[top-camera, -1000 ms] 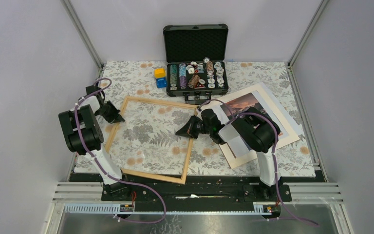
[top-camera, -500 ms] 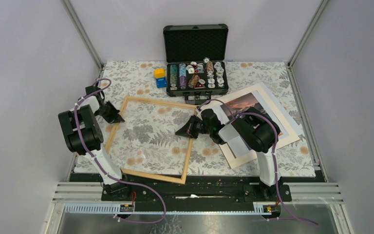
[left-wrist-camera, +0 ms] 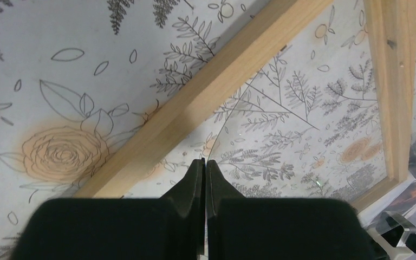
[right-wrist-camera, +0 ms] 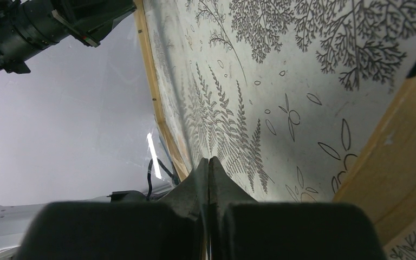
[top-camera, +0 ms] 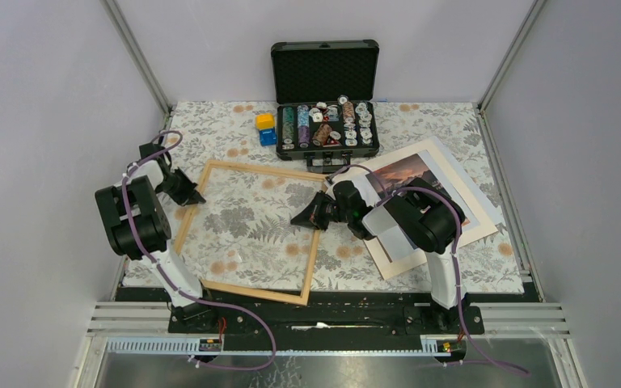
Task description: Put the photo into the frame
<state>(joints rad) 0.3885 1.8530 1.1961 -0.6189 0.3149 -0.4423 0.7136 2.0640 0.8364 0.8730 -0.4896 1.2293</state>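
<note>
**Wood frame (top-camera: 247, 290) flat on the cloth, photo outside it**

Left to right, for your check:

- Your left gripper (left-wrist-camera: 206, 161) sits at the frame's left rail, near its far-left corner. Jaws are pressed together. In the left wrist view the edge of a clear sheet (left-wrist-camera: 292, 130) runs straight into the fingertips, so it reads as pinching that sheet's corner.
- Frame is thin light wood and lies flat on the floral tablecloth (top-camera: 210, 121), slightly skewed. The cloth pattern shows through the opening.
- Beyond the frame's far rail you have a yellow cube (top-camera: 265, 121) with a blue cube (top-camera: 268, 137) touching it on the near side.
- Just right of the cubes is an open black case (top-camera: 323, 73), lid upright, tray full of poker chips (top-camera: 303, 128).
- Your right gripper (right-wrist-camera: 209, 160) is at the frame's right rail, tips pointing left over the opening. Jaws are closed tight. Glare in the right wrist view suggests the clear sheet is there, but you can't tell from it whether the tips grip it.
- Photo (top-camera: 411, 168) lies right of the frame, angled, on pale sheets. The right arm crosses over its middle. Only the sunset corner and the white border show.
</note>
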